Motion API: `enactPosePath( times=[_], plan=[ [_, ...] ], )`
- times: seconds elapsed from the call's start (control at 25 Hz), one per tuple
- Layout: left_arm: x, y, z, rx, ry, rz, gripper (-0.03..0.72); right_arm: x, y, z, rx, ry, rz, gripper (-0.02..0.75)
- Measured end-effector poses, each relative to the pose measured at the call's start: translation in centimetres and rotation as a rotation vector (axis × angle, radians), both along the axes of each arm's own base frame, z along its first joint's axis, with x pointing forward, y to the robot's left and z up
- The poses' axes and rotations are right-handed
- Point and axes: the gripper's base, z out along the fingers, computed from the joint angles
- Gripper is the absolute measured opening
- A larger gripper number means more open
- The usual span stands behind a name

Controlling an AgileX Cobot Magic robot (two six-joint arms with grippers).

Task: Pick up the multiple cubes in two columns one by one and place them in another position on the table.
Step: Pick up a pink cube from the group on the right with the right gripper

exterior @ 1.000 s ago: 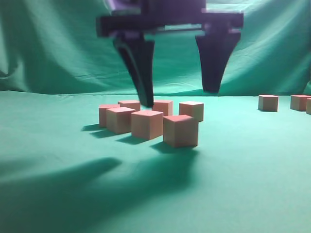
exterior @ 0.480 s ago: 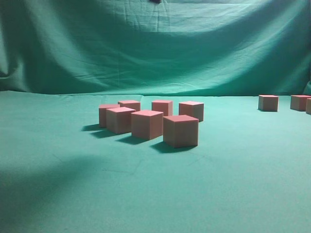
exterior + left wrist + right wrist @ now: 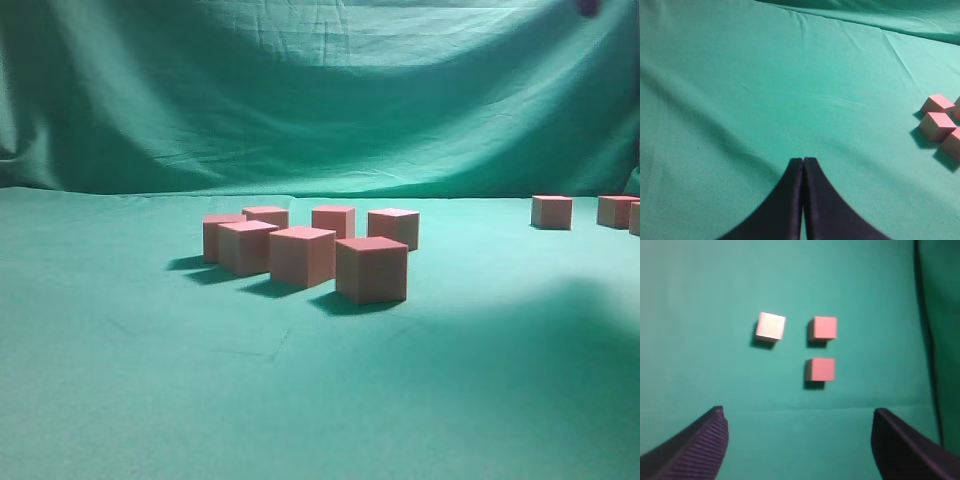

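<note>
On the table (image 3: 130,380), covered in teal-green cloth, a cluster of seven cubes (image 3: 305,252) sits at the middle of the exterior view in two rough columns running from near to far, the nearest cube (image 3: 372,269) standing a little right of the others. No brand, label or writing can be read on any cube, on the cloth or on the grippers. Far to the right, well apart from the cluster, three more cubes (image 3: 552,211) stand near the edge of that view, one of them cut by the frame. Behind everything hangs a draped green backdrop (image 3: 320,90). Neither arm shows in the exterior view beyond a small dark blur at its top right corner. Only the left wrist view shows the left gripper (image 3: 803,165): its two dark fingers are pressed together with nothing between them, above bare cloth, with part of the cluster at the right edge. Only the right wrist view shows the right gripper (image 3: 799,419), its ribbed fingers (image 3: 700,445) spread wide apart and empty, looking straight down on the three separate cubes, one pale-topped cube (image 3: 771,326) on the left and two pinkish-red ones (image 3: 823,347) on the right, one beyond the other.
</note>
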Motion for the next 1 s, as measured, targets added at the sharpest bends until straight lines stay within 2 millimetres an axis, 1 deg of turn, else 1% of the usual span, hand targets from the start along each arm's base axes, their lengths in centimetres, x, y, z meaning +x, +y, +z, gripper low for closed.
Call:
enactPosePath(
  times=[0.08, 0.16, 0.24, 0.28, 0.36, 0.44, 0.6, 0.72, 0.84, 0.88, 0.96, 1.0],
  plan=[
    [0.0, 0.0, 0.0, 0.0, 0.0, 0.0, 0.0, 1.3, -2.9, -1.5, 0.016, 0.039, -0.087, 0.584],
    [0.0, 0.0, 0.0, 0.0, 0.0, 0.0, 0.0, 2.6, -4.8, -3.4, 0.027, 0.069, -0.137, 0.584],
    [0.0, 0.0, 0.0, 0.0, 0.0, 0.0, 0.0, 3.8, -6.3, -5.4, 0.027, 0.092, -0.169, 0.584],
    [0.0, 0.0, 0.0, 0.0, 0.0, 0.0, 0.0, 4.4, -6.6, -6.5, 0.026, 0.108, -0.176, 0.584],
    [0.0, 0.0, 0.0, 0.0, 0.0, 0.0, 0.0, 5.4, -7.1, -8.7, 0.029, 0.135, -0.174, 0.584],
    [0.0, 0.0, 0.0, 0.0, 0.0, 0.0, 0.0, 6.1, -6.9, -10.4, 0.032, 0.166, -0.142, 0.584],
    [0.0, 0.0, 0.0, 0.0, 0.0, 0.0, 0.0, 7.0, -6.3, -12.9, 0.07, 0.203, -0.069, 0.584],
    [0.0, 0.0, 0.0, 0.0, 0.0, 0.0, 0.0, 7.5, -6.2, -14.1, 0.065, 0.214, -0.042, 0.584],
    [0.0, 0.0, 0.0, 0.0, 0.0, 0.0, 0.0, 7.8, -6.9, -15.1, 0.068, 0.22, -0.052, 0.584],
    [0.0, 0.0, 0.0, 0.0, 0.0, 0.0, 0.0, 7.8, -6.9, -15.1, 0.068, 0.22, -0.052, 0.584],
    [0.0, 0.0, 0.0, 0.0, 0.0, 0.0, 0.0, 7.9, -8.2, -16.0, 0.106, 0.232, -0.092, 0.584],
    [0.0, 0.0, 0.0, 0.0, 0.0, 0.0, 0.0, 8.0, -8.4, -16.3, 0.124, 0.238, -0.1, 0.584]
  ],
)
